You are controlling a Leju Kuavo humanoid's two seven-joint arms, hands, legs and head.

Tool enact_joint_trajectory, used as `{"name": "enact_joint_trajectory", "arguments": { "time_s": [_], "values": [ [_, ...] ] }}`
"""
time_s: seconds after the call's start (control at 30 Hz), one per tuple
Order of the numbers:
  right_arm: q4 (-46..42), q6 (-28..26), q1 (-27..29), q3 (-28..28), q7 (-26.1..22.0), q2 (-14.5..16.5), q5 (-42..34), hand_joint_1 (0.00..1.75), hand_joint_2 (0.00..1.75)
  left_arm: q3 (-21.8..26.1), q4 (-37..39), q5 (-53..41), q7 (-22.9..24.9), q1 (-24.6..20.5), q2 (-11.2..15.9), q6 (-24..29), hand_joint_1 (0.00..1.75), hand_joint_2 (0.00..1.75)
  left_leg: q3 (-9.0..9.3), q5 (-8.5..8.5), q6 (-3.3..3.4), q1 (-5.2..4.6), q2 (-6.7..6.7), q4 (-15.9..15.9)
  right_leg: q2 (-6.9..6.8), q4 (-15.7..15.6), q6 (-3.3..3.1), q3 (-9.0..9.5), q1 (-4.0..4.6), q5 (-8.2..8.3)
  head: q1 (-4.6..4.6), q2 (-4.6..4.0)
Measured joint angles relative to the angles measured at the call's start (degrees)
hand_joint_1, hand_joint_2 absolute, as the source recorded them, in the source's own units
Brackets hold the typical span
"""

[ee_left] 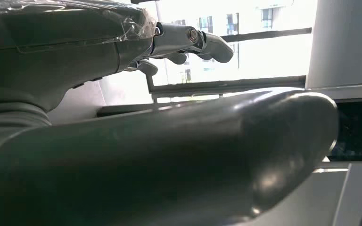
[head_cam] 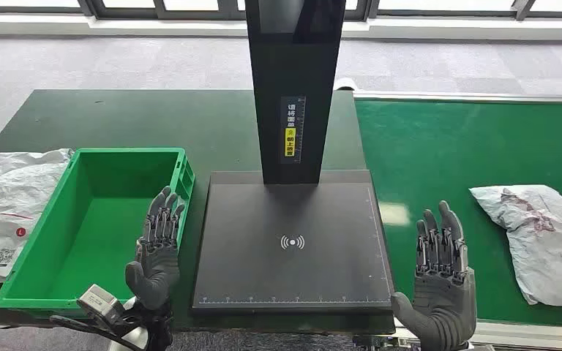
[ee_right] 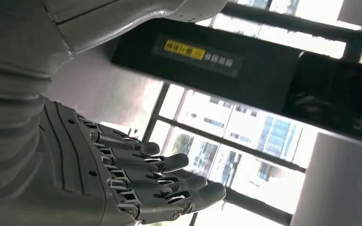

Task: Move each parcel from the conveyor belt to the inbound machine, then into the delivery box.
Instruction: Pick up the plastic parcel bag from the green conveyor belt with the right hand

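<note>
Hands at green box and conveyor belt

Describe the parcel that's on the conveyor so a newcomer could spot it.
Start at the bright green conveyor belt right of the black inbound machine. The parcel lies at the belt's right edge, a crumpled white-grey poly bag with reddish markings. The other bags lie far left, beyond the green delivery box.
</note>
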Motion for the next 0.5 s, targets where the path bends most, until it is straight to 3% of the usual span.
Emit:
{"name": "enact_joint_trajectory", "arguments": {
  "time_s": [0.1,0.2,0.27,0.37,0.5],
  "values": [
    [0.0,-2.22,-0.03,-1.97,1.1,0.78,4.41,0.0,1.75,-0.03,-0.57,-2.14,0.0,0.42,-0.06,1.57,0.0,0.0,0.0,0.0,0.0,0.0,0.01,0.0,0.0,0.0,0.0,-0.01,0.0,0.0,-0.01,0.0],
    [0.48,-10.31,-1.1,-6.67,6.6,0.94,15.89,0.0,1.75,-0.59,-0.99,-5.49,0.0,0.61,-0.15,4.81,0.0,0.0,-0.01,-0.01,0.02,0.0,-0.01,0.0,0.0,-0.03,0.02,-0.01,-0.02,0.0,0.01,0.0],
    [2.34,-15.95,-3.42,-11.77,10.08,-0.47,22.4,0.0,1.75,-0.87,-0.69,-6.37,0.0,0.23,-0.25,7.62,0.0,0.0,-0.01,-0.01,0.05,0.0,-0.02,0.01,0.02,-0.06,0.08,0.01,-0.07,0.04,0.01,0.0],
    [7.16,-17.51,-7.35,-18.52,10.85,-3.47,25.86,0.0,1.75,-0.97,-0.07,-5.52,0.0,-0.47,-0.29,10.32,0.0,0.0,0.01,-0.02,0.13,-0.03,0.03,0.02,0.12,-0.07,0.22,0.02,-0.18,0.14,0.0,0.0],
    [12.24,-20.48,-10.33,-21.77,13.67,-6.2,31.64,0.0,1.75,-1.15,0.54,-3.86,0.0,-0.73,-0.36,10.6,0.0,0.0,0.01,0.03,0.22,-0.13,0.05,0.05,0.14,-0.07,0.29,0.0,-0.24,0.18,0.0,0.0]
  ]
}}
